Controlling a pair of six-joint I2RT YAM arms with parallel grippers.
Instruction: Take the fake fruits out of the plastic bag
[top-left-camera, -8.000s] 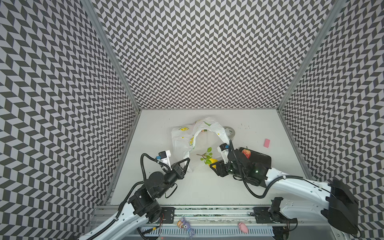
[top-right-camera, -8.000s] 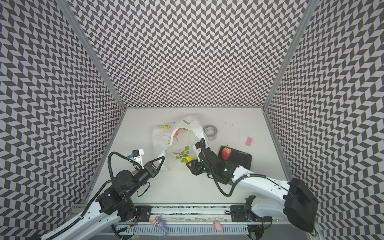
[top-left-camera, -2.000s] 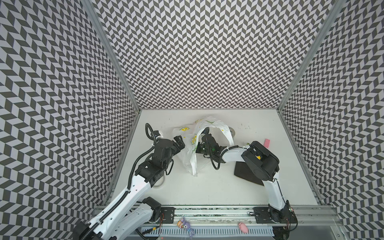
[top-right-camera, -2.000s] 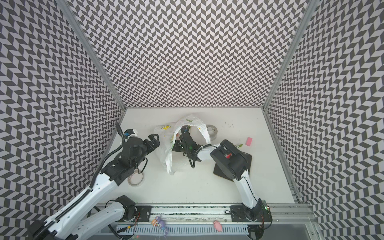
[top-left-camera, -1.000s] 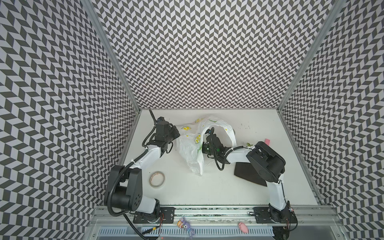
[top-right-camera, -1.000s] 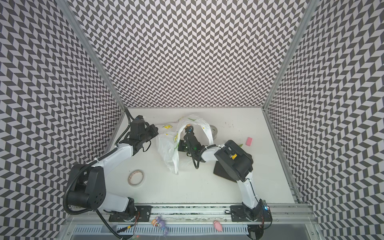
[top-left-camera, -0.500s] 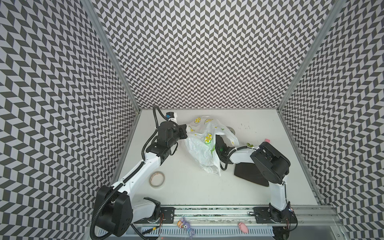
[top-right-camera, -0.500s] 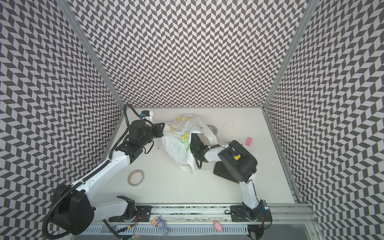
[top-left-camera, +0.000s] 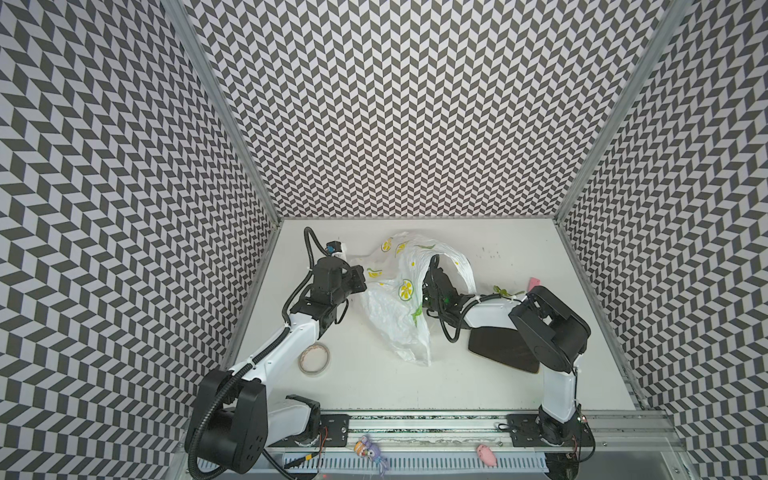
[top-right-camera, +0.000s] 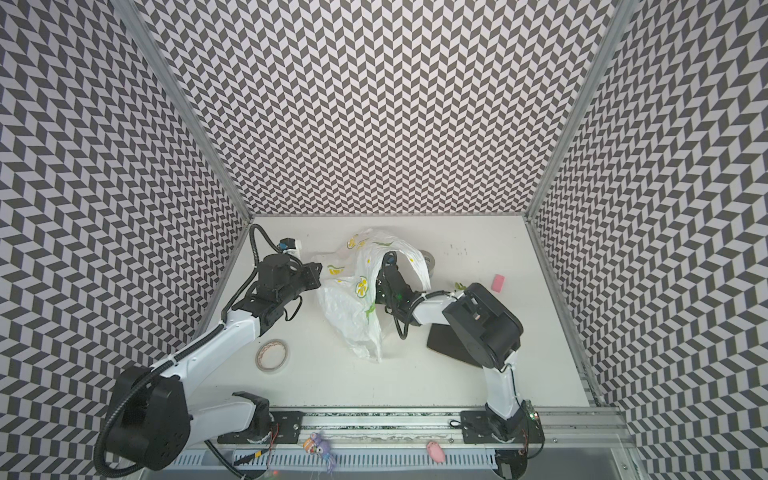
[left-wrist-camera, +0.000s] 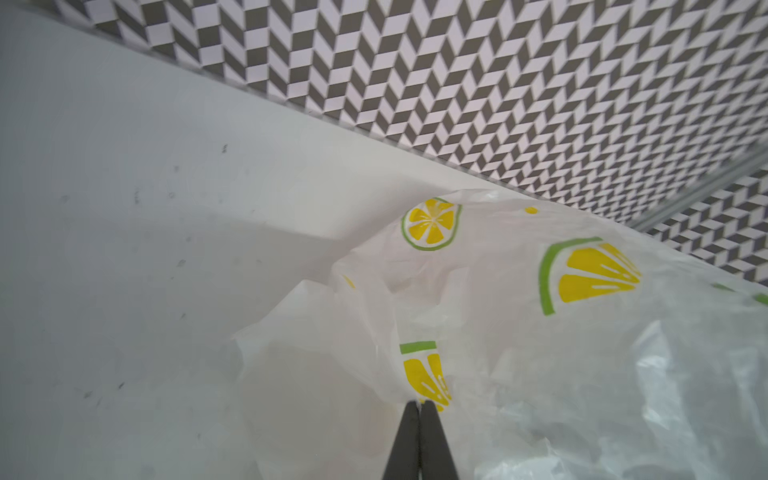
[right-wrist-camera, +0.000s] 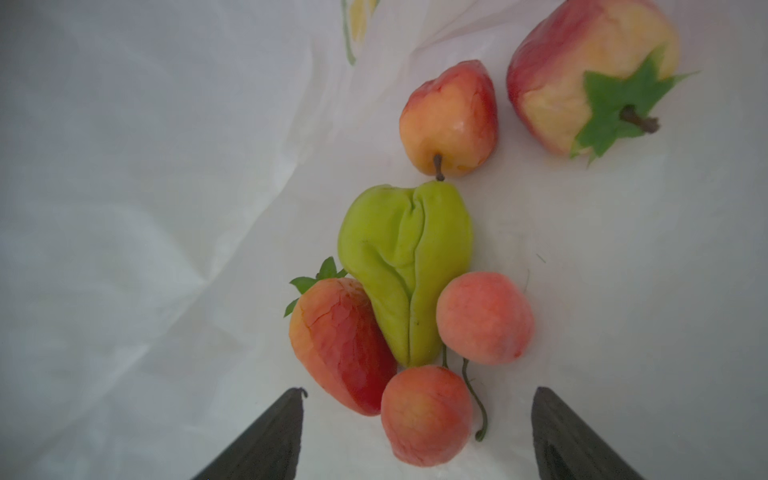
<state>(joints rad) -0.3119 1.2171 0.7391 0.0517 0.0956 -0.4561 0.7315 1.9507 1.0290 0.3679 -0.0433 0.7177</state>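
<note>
Pinching the white lemon-printed plastic bag (left-wrist-camera: 498, 291), the left gripper (left-wrist-camera: 419, 404) is clamped shut; inside the bag the right gripper (right-wrist-camera: 419, 390) gapes wide, empty, above 6 glossy fake fruits (right-wrist-camera: 405, 266).

We see a thin, crinkly, translucent white plastic bag (top-left-camera: 395, 316) with a glossy sheen, smooth plastic fake fruits (right-wrist-camera: 451, 120) we find faintly shiny, a green ribbed fruit (right-wrist-camera: 405, 270) with creased skin, our matt white table (top-left-camera: 374, 395), lightly scuffed, a translucent glossy tape roll (top-left-camera: 301, 362)

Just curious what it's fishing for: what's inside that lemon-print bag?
The right wrist view shows six fake fruits: a green ribbed fruit among red-orange ones, with the open right gripper by them. In both top views the plastic bag hides them.
</note>
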